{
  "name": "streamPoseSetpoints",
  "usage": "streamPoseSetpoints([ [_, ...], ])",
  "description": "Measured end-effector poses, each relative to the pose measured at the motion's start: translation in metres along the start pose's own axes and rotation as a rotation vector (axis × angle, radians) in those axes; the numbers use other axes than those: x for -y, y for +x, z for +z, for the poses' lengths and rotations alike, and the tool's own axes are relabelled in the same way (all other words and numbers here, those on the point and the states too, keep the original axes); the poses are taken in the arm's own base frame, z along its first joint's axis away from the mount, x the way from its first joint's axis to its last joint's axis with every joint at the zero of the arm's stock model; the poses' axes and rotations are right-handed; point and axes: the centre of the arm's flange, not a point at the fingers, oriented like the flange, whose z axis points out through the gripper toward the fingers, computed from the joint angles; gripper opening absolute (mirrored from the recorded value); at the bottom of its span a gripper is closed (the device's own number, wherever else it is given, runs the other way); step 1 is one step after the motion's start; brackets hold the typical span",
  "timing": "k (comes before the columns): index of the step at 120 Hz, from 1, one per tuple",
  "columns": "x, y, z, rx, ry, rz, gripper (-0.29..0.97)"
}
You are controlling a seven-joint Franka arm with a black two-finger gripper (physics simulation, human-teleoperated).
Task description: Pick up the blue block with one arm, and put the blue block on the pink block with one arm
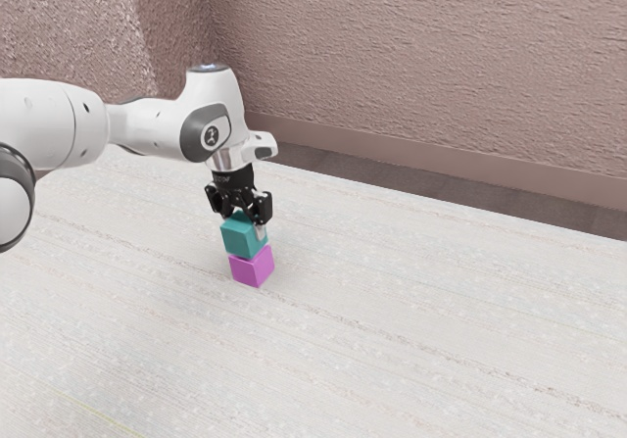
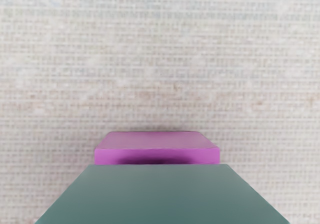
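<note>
The blue block [image 1: 243, 236], teal in colour, rests on top of the pink block [image 1: 251, 267] on the table, the two stacked near the middle of the exterior view. My black gripper [image 1: 245, 219] comes straight down onto the stack and is shut on the blue block, one finger against each side of its upper part. In the wrist view the blue block [image 2: 162, 196] sits large just under the hand, and a strip of the pink block's top [image 2: 156, 148] shows beyond its far edge.
The pale woven tabletop [image 1: 411, 330] stretches open all around the stack. A textured wall with a dark baseboard [image 1: 441, 164] runs behind the table's far edge.
</note>
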Motion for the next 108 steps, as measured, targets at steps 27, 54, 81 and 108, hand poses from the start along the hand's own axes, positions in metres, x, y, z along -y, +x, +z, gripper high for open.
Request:
streamPoseSetpoints([
  [27, 0.0, 0.0, 0.0, -0.001, -0.001, -0.01, 0.58],
  [54, 0.0, 0.0, -0.001, -0.005, -0.001, -0.017, 0.65],
  [81, -0.01, -0.019, -0.156, -0.18, 0.012, -0.02, 0.67],
  [108, -0.017, -0.058, -0.223, -0.17, 0.028, -0.019, 0.68],
])
